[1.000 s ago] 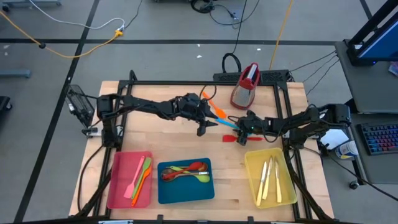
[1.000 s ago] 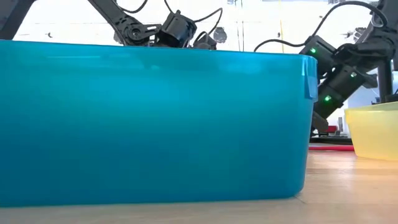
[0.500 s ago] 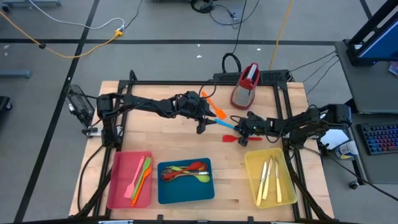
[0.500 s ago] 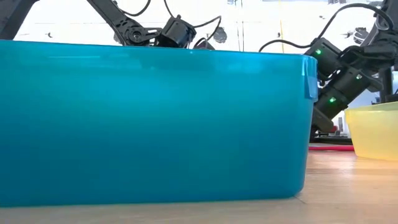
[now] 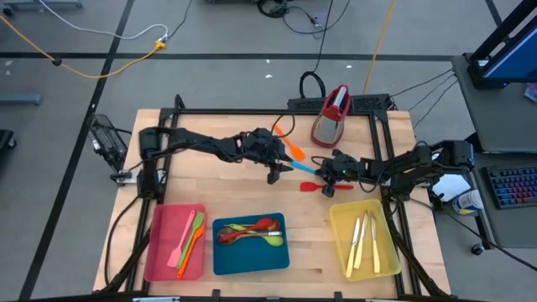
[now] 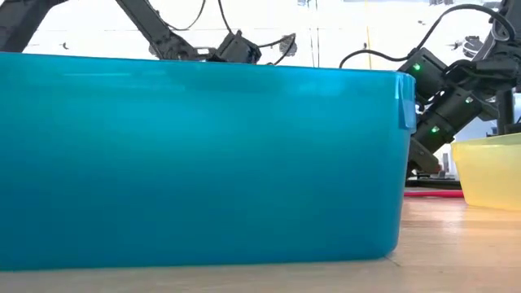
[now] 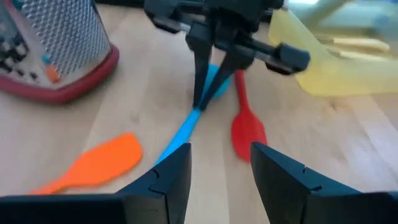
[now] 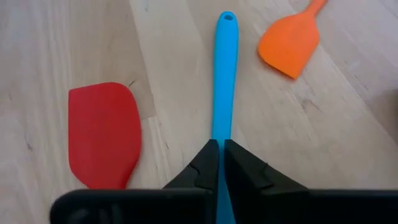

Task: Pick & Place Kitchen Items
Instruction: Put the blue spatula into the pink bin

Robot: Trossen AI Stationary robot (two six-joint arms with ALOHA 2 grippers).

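Observation:
A blue spatula (image 5: 304, 167) lies on the wooden table between my two grippers. My right gripper (image 8: 219, 163) is shut on it; its handle end with a hole (image 8: 226, 17) points toward my left gripper (image 7: 217, 171). My left gripper stands open just short of that end, with nothing between its fingers. A red spatula (image 8: 103, 134) lies flat beside the blue one on the near side. An orange spatula (image 7: 93, 163) lies flat on the far side. My right gripper pinches the blue spatula's handle (image 8: 220, 134) between its two fingers, on the part near the blade. The fingers (image 7: 200, 74) slant down from the table's right and lie along the spatula. The long handle (image 7: 186, 127) stretches out ahead of them, low over the table.
A red-topped metal grater (image 5: 333, 116) stands at the far edge behind the spatulas. Along the near edge sit a red tray (image 5: 161, 252) with spatulas, a blue tray (image 5: 225, 260) with spoons and a yellow tray (image 5: 340, 226) with cream knives.
My right gripper has shut on the blue spatula and tipped slightly without leaving its place. My left gripper has come down a little toward the spatula's handle end, still open.

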